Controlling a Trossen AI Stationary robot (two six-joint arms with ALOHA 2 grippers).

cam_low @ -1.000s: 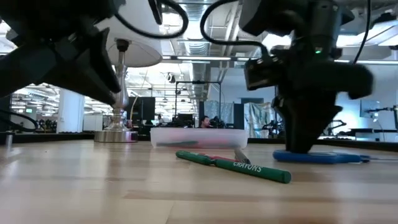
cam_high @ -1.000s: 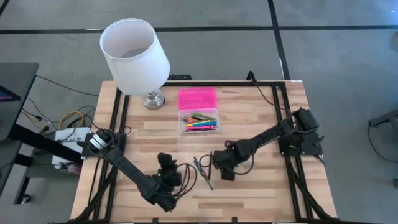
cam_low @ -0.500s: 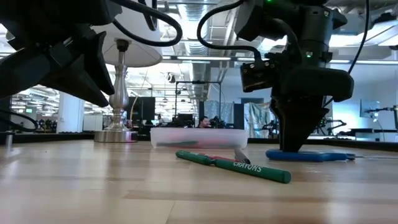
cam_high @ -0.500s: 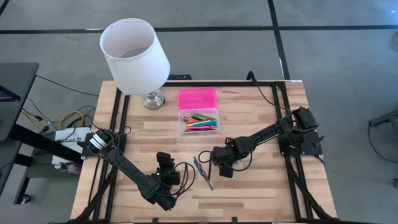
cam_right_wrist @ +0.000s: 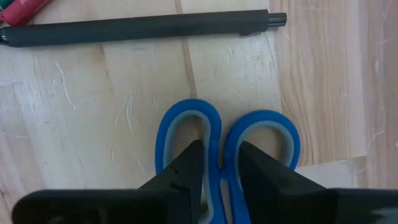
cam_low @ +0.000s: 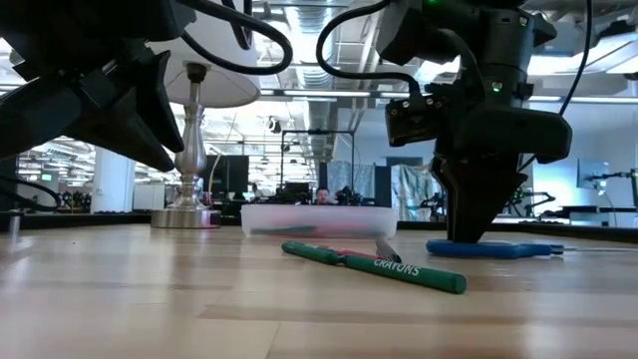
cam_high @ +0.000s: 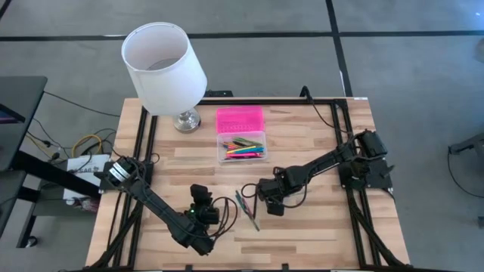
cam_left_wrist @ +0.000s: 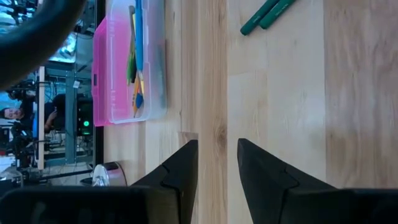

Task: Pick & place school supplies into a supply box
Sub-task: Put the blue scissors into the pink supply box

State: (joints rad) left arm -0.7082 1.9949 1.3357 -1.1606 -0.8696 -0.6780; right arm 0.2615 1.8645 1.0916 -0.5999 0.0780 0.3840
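Note:
Blue-handled scissors lie flat on the wooden table, and my right gripper stands over their two finger loops, pointing down. In the low view the scissors show as a blue strip under that gripper. A green crayon and a black pen lie loose on the table to its left. The supply box holds several coloured pens, its pink lid folded open behind it. My left gripper hovers open over bare wood near the front left. My right gripper comes from above with one finger in each of the scissors' handle loops. The two inner rims where the loops meet are pinched between the fingertips. The scissors lie flat on the table.
A lamp with a white shade and a metal foot stands at the far left, beside the box. Black frame rails run along both table sides. Two green pens lie ahead of my left gripper.
My right gripper's fingers have drawn together on the scissors' handle; in the low view its lower end is narrower than a second ago. The scissors stay flat on the table.

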